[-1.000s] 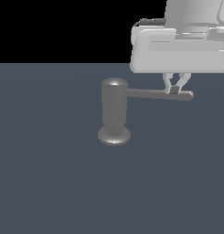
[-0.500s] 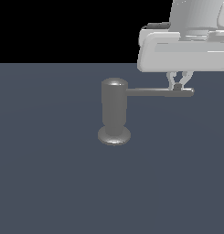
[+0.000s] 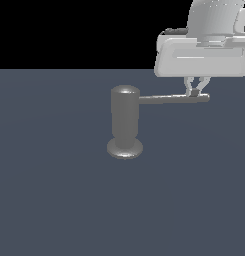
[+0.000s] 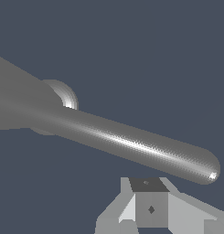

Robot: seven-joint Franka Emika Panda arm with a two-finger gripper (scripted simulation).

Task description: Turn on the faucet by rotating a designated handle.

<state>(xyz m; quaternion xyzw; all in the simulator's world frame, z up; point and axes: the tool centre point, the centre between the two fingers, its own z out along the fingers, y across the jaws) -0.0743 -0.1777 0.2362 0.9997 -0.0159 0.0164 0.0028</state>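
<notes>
On the dark grey bench [image 3: 54, 200], well in front of the black background, a shiny grey faucet [image 3: 125, 120] stands straight up on its round base. It sits near the middle of the exterior view. A thin grey handle [image 3: 174, 98] sticks out sideways from near the top of the faucet, pointing to the exterior view's right. It lies almost flat and ends in a round tip.

The white robot arm [image 3: 209, 45] hangs over the far end of the handle. Its pincer [image 3: 196, 91] points down, and its two small fingers [image 3: 189, 86] come close together just above the rod, near the tip. The pincer looks narrow. It sits right at the handle, but I cannot tell if it squeezes the rod or only touches its side.

In the wrist view, the handle [image 4: 131, 141] looks big and long and runs across the picture, with the faucet top [image 4: 22, 105] at one end. One grey finger pad [image 4: 150, 205] shows just beside the rod's round tip.
</notes>
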